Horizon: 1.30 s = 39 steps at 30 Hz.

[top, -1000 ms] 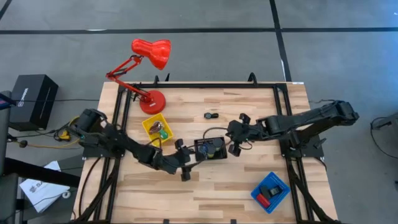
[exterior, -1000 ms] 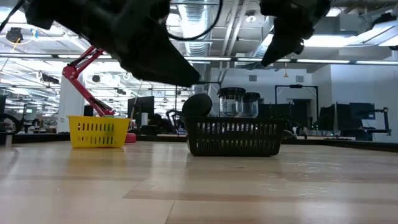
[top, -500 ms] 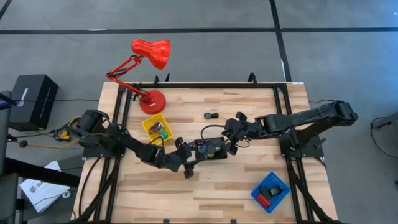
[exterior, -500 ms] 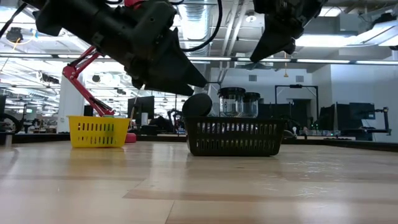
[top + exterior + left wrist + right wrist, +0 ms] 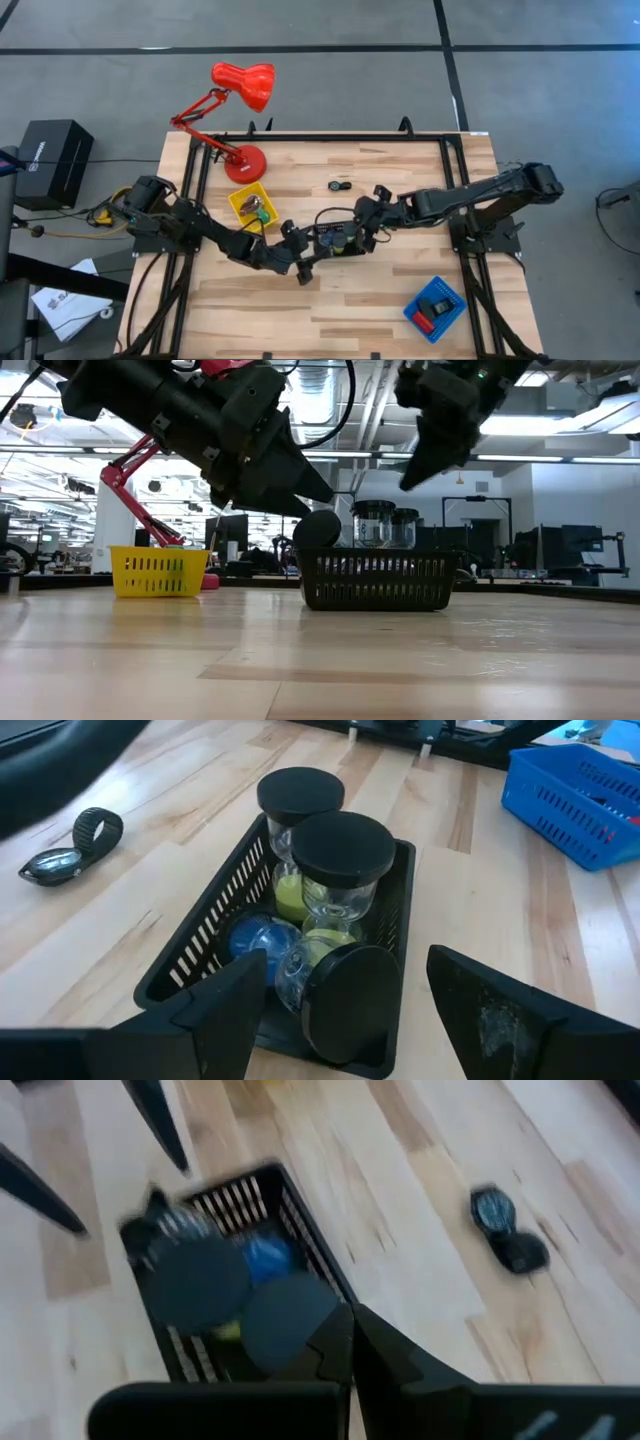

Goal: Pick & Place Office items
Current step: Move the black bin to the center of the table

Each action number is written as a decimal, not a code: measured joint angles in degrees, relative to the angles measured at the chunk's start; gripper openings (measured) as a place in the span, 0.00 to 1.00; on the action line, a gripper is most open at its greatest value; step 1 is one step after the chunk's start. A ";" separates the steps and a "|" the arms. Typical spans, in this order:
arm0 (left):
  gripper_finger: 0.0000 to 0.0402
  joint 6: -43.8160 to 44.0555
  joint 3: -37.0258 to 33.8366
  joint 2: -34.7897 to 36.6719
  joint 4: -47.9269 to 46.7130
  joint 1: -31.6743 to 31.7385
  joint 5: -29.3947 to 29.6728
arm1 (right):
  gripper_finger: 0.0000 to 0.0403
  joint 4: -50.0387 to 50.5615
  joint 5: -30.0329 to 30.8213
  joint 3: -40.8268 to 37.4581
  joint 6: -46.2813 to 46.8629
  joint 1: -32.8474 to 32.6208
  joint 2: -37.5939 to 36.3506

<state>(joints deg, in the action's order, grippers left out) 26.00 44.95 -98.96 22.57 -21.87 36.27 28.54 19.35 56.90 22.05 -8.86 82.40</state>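
Note:
A black tray in the middle of the table holds several hourglasses with black disc caps and green or blue sand. Two stand upright, and one lies on its side. My left gripper hovers open just on the tray's near-left side. My right gripper is shut and hangs above the tray's right end, tips pointing down and to the left. A small black and silvery item lies on the wood beyond the tray.
A yellow tray with small items sits left of the black one, in front of the red lamp's base. A blue tray with a red and a black block sits near the right near corner. Bare wood lies along the near edge.
My right gripper has travelled toward the table's left and come over the black tray's right end, staying shut. My left gripper has edged a little closer to the tray and remains open. The tray and its hourglasses have not moved.

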 joint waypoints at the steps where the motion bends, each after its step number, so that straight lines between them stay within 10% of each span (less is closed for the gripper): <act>1: 0.67 0.00 0.00 -0.24 0.28 0.02 0.04 | 0.00 0.23 0.00 -0.02 -0.04 -0.02 0.01; 39: 0.58 1.02 1.55 -7.12 5.38 2.35 2.78 | 0.00 1.56 0.00 0.02 -1.67 0.00 -0.01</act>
<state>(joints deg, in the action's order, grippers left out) 27.02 46.50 -106.08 27.95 -19.52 39.05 30.11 19.35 56.93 20.38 -8.86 82.39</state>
